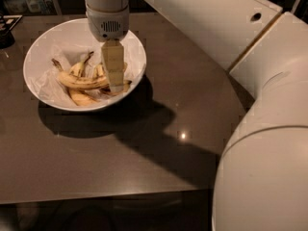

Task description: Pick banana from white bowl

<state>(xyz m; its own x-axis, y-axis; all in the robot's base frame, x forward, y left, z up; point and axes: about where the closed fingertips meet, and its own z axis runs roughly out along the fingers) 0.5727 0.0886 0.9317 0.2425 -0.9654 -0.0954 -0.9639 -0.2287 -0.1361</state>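
Camera view, the only one.

- Gripper (116, 86): hangs straight down from the wrist housing (107, 20), inside the white bowl (61, 32), right of the bowl's centre. Its lower end sits at the level of the fruit pile, right at the right-hand end of the banana (82, 82). Contact or a small gap: can't say. It shows edge-on as one cream slab, so whether it's apart or together isn't readable.
- Banana: in the bowl, on top of the pile. Long axis runs roughly left-right across the bowl, with a slight drop toward the right. The thin stem points up-left toward the bowl's left wall. The opposite end runs behind the gripper, and a dark bit shows just right of it. The curve bows downward in the frame.
- Other bananas (79, 98): shorter ones lie under and behind the long one. One stem sticks up near the bowl's middle.
- Crinkled liner (45, 85): white, visible along the bowl's left inner side, under the fruit.
- Bowl: upright on the dark brown table (96, 167), in the far-left part of the top.
- Robot arm (262, 153): a large white link fills the right side and crosses the top of the frame. Its shadow (159, 138) falls on the table, running from the bowl toward the near right.
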